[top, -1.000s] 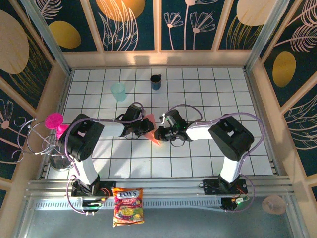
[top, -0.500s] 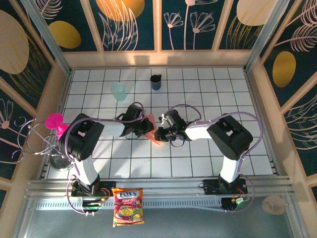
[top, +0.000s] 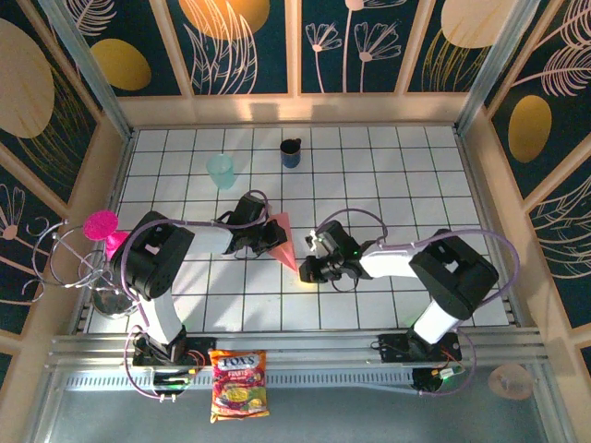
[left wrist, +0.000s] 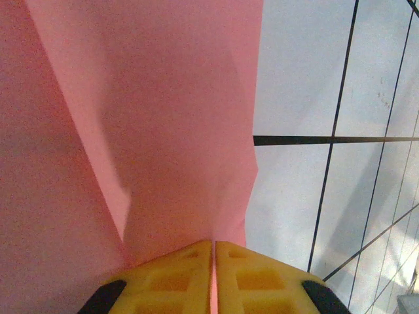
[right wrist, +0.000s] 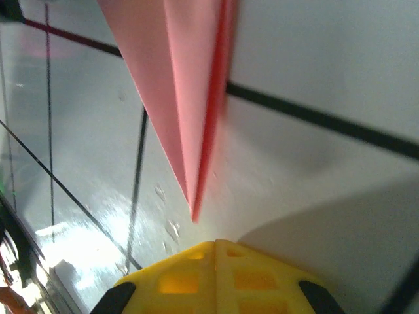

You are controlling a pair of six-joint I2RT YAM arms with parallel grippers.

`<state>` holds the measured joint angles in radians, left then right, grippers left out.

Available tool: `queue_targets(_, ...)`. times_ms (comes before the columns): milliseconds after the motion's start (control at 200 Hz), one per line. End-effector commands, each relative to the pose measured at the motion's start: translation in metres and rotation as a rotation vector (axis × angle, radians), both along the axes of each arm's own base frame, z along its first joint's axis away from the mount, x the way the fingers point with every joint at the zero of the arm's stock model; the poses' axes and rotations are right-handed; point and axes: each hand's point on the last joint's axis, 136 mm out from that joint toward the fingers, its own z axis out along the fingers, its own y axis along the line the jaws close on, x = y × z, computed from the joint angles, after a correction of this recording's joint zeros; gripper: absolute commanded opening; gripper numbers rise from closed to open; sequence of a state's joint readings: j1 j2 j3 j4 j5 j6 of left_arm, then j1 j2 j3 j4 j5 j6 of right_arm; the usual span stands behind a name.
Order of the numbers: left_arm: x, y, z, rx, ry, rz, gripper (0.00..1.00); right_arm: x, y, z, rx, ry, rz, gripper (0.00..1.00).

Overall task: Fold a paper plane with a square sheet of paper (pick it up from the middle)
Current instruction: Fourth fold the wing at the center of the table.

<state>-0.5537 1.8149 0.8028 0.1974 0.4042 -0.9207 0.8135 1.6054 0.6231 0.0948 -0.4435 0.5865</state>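
Nearly done, I judge: my left gripper [left wrist: 214,254] clamps the paper plane [left wrist: 163,118], my right gripper [right wrist: 216,250] sits fingers together, empty, by its nose, which next needs pressing flat.

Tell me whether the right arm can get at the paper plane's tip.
Probably yes: the tip of the paper plane lies just ahead of the right gripper, with bare tile between. Its jaws are shut, so they must open first. The left gripper pinches the wide end.

Right gripper [top: 309,270] backed off the paper plane [top: 283,240], moving right and near; jaws shut, now just clear of its tip.
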Motion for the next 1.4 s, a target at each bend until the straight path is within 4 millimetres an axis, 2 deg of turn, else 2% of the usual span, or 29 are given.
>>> queue_targets(0,-0.017,0.028,-0.036,0.139,0.080,0.025,0.12,0.001,-0.009,0.012,-0.019,-0.026,-0.030,0.08)
queue_targets(100,-0.016,0.024,-0.031,0.121,0.069,0.021,0.12,0.022,0.005,0.040,0.058,-0.123,-0.056,0.10)
queue_targets(200,-0.014,0.022,-0.028,0.105,0.064,0.019,0.12,0.040,0.021,0.051,0.094,-0.155,-0.066,0.10)
queue_targets(375,-0.014,0.018,-0.024,0.082,0.062,0.012,0.12,0.063,0.040,0.036,0.069,-0.138,-0.094,0.06)
queue_targets(506,-0.013,0.014,-0.020,0.057,0.055,0.007,0.12,0.071,0.044,0.026,0.044,-0.131,-0.097,0.05)
queue_targets(636,-0.010,0.010,-0.015,0.036,0.046,0.000,0.12,0.072,0.040,0.010,-0.003,-0.108,-0.102,0.03)
queue_targets(781,-0.007,0.006,-0.007,0.017,0.029,-0.008,0.12,0.064,0.029,-0.014,-0.074,-0.062,-0.103,0.03)
queue_targets(916,-0.002,0.001,0.016,-0.022,-0.027,-0.011,0.11,0.054,0.015,-0.033,-0.144,-0.021,-0.104,0.02)
queue_targets(976,-0.001,0.001,0.028,-0.037,-0.059,-0.010,0.11,0.052,0.012,-0.036,-0.162,-0.012,-0.106,0.01)
queue_targets(1011,-0.002,0.002,0.026,-0.033,-0.056,-0.009,0.10,0.051,0.010,-0.037,-0.167,-0.010,-0.105,0.01)
queue_targets(1021,-0.001,0.002,0.035,-0.045,-0.076,-0.007,0.10,0.051,0.011,-0.037,-0.167,-0.009,-0.103,0.01)
queue_targets(1061,-0.002,0.001,0.041,-0.058,-0.089,-0.006,0.09,0.050,0.010,-0.038,-0.170,-0.006,-0.104,0.01)
queue_targets(1251,-0.020,0.001,0.033,-0.104,-0.057,-0.016,0.08,0.048,0.011,-0.038,-0.165,0.006,-0.096,0.00)
queue_targets(1392,-0.025,-0.007,0.028,-0.112,-0.041,-0.053,0.08,0.047,0.013,-0.041,-0.162,0.018,-0.092,0.00)
